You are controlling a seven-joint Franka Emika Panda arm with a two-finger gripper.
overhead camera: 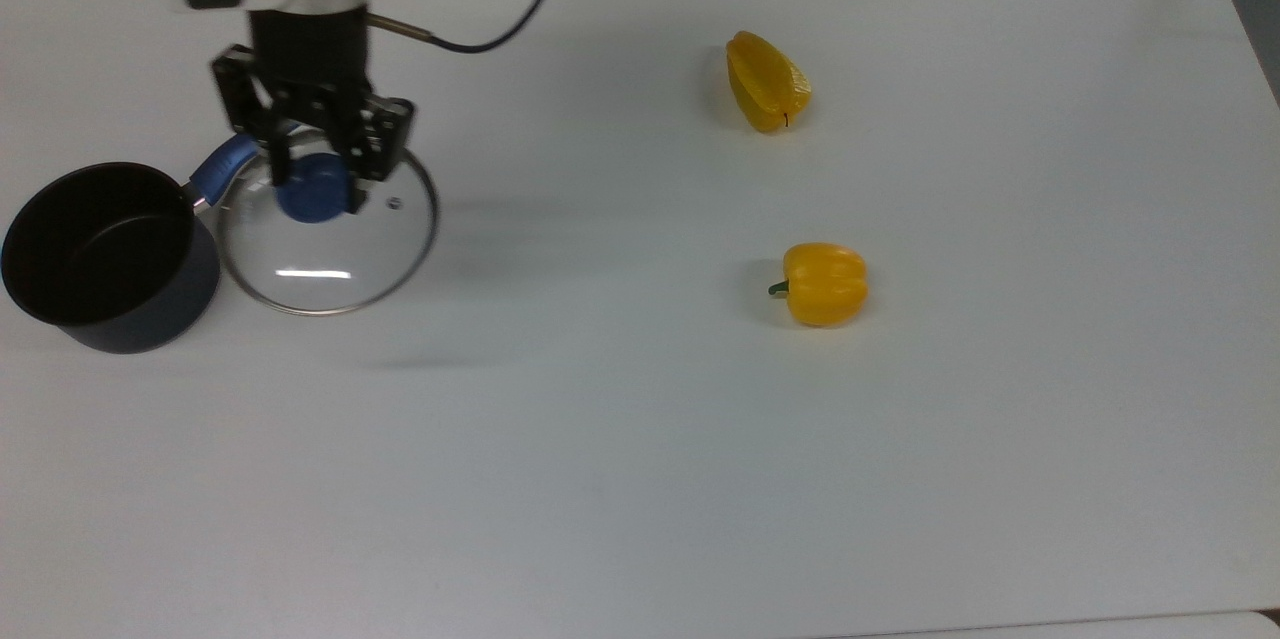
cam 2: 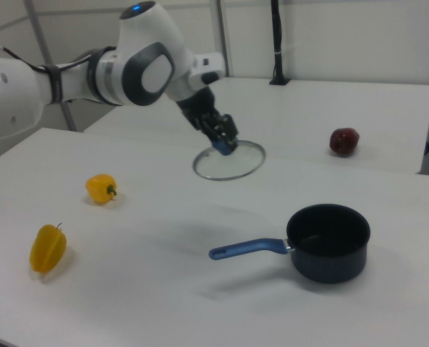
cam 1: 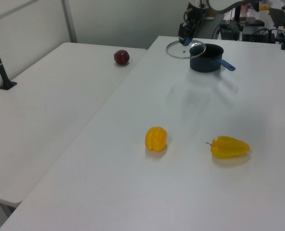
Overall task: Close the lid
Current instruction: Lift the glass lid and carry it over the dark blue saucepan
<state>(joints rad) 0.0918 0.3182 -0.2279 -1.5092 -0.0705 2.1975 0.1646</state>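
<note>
Top view: the hand (overhead camera: 312,181) grips the blue knob (overhead camera: 312,189) of the glass lid (overhead camera: 328,244), which hangs in the air above the white table (overhead camera: 640,419), just to the top view's right of the open black saucepan (overhead camera: 100,254) and overlapping its blue handle (overhead camera: 222,169). Right view: the lid (cam 2: 228,163) is held tilted and well above the table, up and to the right view's left of the saucepan (cam 2: 328,242). Two yellow peppers (overhead camera: 825,283) (overhead camera: 765,81) lie well apart from it, and a red apple (cam 2: 343,140) sits on the neighbouring table.

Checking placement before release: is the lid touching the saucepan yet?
Apart. In the right view the lid hangs in the air from the gripper, clear of the saucepan on the table, with open background between them.
</note>
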